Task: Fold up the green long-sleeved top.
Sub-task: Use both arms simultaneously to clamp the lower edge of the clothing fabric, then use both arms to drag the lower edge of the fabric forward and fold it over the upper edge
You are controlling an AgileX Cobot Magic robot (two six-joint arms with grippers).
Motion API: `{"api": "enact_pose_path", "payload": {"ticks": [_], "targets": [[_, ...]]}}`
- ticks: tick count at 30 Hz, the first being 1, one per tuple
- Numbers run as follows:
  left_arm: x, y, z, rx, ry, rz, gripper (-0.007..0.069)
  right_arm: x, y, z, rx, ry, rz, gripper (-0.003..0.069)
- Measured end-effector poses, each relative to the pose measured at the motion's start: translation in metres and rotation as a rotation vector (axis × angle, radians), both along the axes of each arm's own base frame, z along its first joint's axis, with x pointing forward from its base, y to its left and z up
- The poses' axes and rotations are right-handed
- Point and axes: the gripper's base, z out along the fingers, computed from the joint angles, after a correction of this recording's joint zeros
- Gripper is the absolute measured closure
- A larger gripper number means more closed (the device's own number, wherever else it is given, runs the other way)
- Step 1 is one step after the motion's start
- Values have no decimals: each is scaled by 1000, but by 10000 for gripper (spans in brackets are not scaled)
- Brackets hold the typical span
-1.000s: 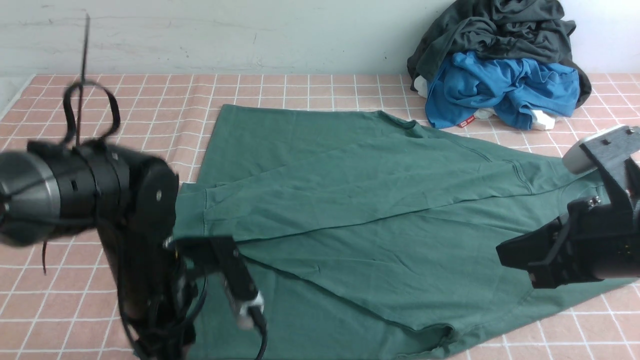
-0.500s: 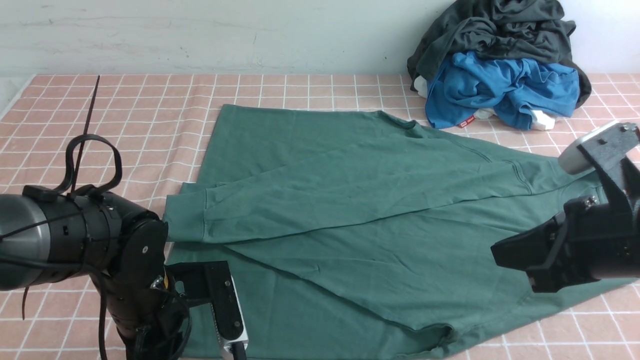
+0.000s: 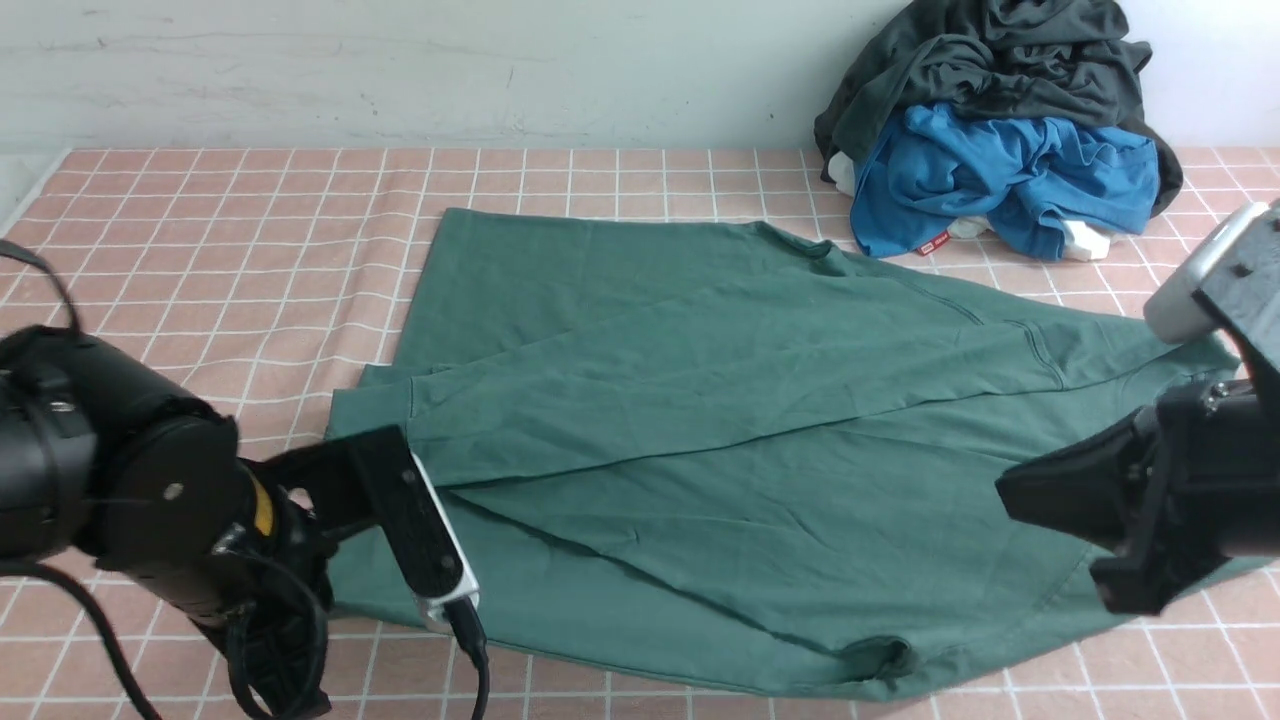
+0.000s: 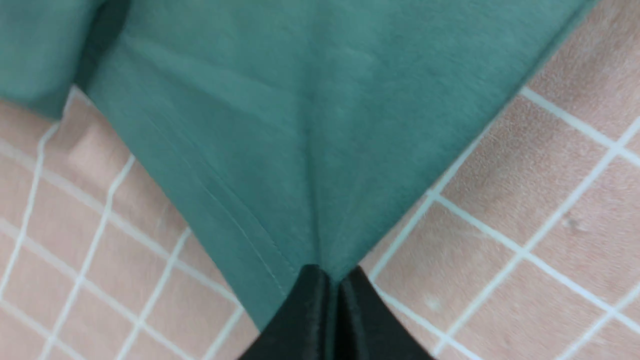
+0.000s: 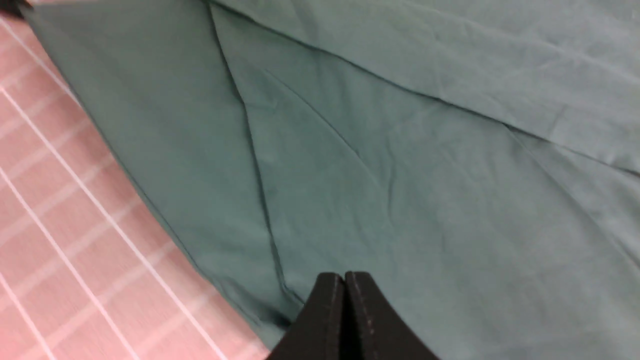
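The green long-sleeved top [image 3: 720, 420] lies spread on the pink checked table, one cuffed sleeve [image 3: 560, 410] folded across its body. In the left wrist view my left gripper [image 4: 332, 274] is shut on a hem corner of the top [image 4: 310, 150], and the cloth runs taut out of the jaws. From the front, the left arm [image 3: 150, 500] hides those fingertips at the top's near-left corner. My right gripper [image 3: 1012, 496] is shut with nothing between its fingers, well above the top's right side. The right wrist view shows it [image 5: 344, 276] over wrinkled green cloth [image 5: 400, 165].
A heap of clothes sits at the back right against the wall, a dark charcoal garment [image 3: 1000, 70] over a bright blue one [image 3: 1000, 180]. Bare checked tablecloth [image 3: 230, 220] lies left of the top.
My left gripper has closed on the hem at the top's near-left corner. The top's near edge has drawn back from the table's front. The right arm rose slightly.
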Motion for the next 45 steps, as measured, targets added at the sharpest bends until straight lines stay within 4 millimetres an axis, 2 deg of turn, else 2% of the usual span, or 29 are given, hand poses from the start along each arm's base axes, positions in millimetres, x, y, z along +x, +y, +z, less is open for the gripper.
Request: {"api": "enact_pose_path", "payload": {"ticks": [3, 5, 6, 10, 11, 12, 13, 15, 18, 22, 25, 26, 27, 28, 33, 35, 38, 40, 43, 45], "targets": [[-7, 5, 7, -5, -7, 64, 625, 1, -6, -6, -103, 6, 11, 657], [-13, 12, 10, 11, -2, 128, 625, 5, -13, -17, -217, 27, 25, 613], [-14, 17, 10, 18, 2, 161, 625, 10, -18, -26, -307, 42, 54, 570], [-13, 23, 10, 10, -7, 219, 625, 22, -25, -51, -447, 97, 119, 447], [-11, 25, 10, -4, -21, 240, 625, 30, -27, -65, -499, 127, 150, 374], [-10, 25, 10, -10, -27, 249, 625, 34, -28, -75, -527, 144, 173, 331], [-10, 25, 11, -12, -29, 249, 625, 36, -28, -79, -541, 145, 185, 307], [-9, 24, 11, -17, -37, 247, 625, 43, -28, -99, -623, 174, 280, 242], [-9, 24, 11, -18, -39, 247, 625, 46, -26, -115, -717, 186, 393, 214], [-9, 24, 11, -20, -40, 248, 625, 52, -25, -123, -792, 163, 458, 244], [-9, 24, 11, -26, -37, 252, 625, 56, -25, -123, -801, 139, 436, 326], [-9, 24, 11, -27, -36, 253, 625, 56, -25, -123, -800, 137, 433, 333], [-9, 23, 11, -34, -33, 257, 625, 58, -24, -123, -800, 126, 419, 394], [-10, 23, 11, -36, -32, 258, 625, 58, -24, -123, -800, 122, 416, 416], [-10, 23, 10, -48, -24, 274, 625, 59, -24, -124, -788, 121, 392, 612], [-11, 22, 11, -71, -11, 323, 625, 59, -24, -122, -775, 123, 364, 648], [-8, 24, 16, -118, -10, 435, 625, 61, -23, -107, -747, 116, 281, 659], [1, 28, 27, -171, -56, 534, 625, 70, -24, -82, -708, 77, 169, 659], [15, 31, 39, -229, -118, 602, 625, 81, -27, -62, -673, 40, 72, 659], [44, 35, 57, -297, -214, 647, 625, 103, -31, -40, -629, -26, -36, 659]]}}
